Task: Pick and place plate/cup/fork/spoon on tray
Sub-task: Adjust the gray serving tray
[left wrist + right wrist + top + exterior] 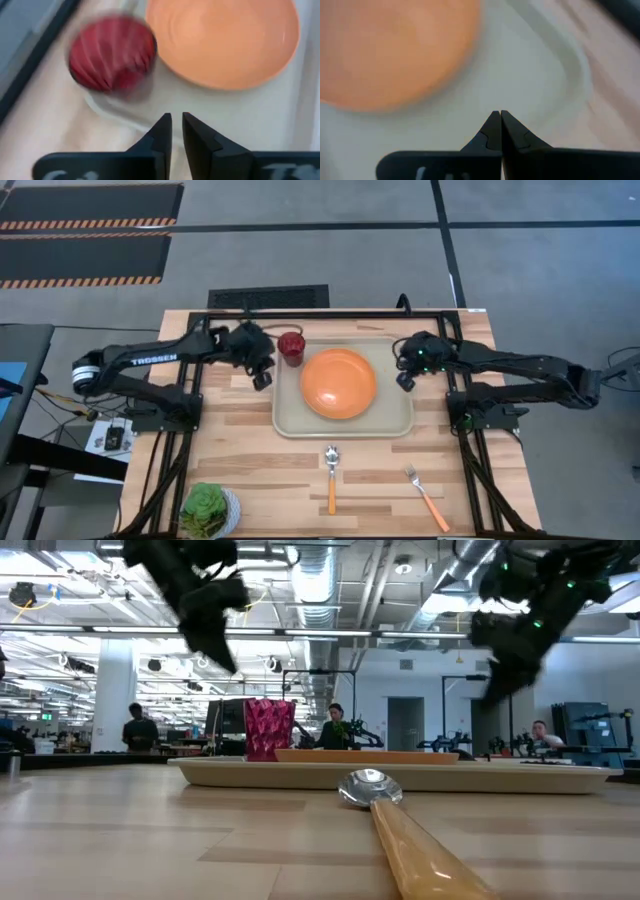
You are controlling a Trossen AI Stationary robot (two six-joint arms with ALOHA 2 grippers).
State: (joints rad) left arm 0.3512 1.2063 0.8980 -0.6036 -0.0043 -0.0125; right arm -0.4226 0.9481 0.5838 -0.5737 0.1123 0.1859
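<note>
Orange is what you see at the middle of the beige tray (390, 424): the round plate (339, 383) lies flat inside its rim. The tray sits a little toward the far edge of the table (250, 460). The dark red cup (291, 347) stands upright in the tray's far left corner, just beside the plate and not touching it.

Your left gripper (262, 377) hangs above the tray's left rim, just near the cup, with its 2 fingers (162, 132) almost together, a thin slit between them, gripping nothing. Your right gripper (404, 380) hangs over the tray's right side beside the plate, its fingers (492, 131) pressed together and empty.

Off the tray, toward the near edge, the spoon (331, 475) lies with its silver bowl pointing at the tray. The fork (427, 498) lies to its right, angled toward the near right corner. A small white bowl of green leaves (207, 511) sits by the near left corner.
</note>
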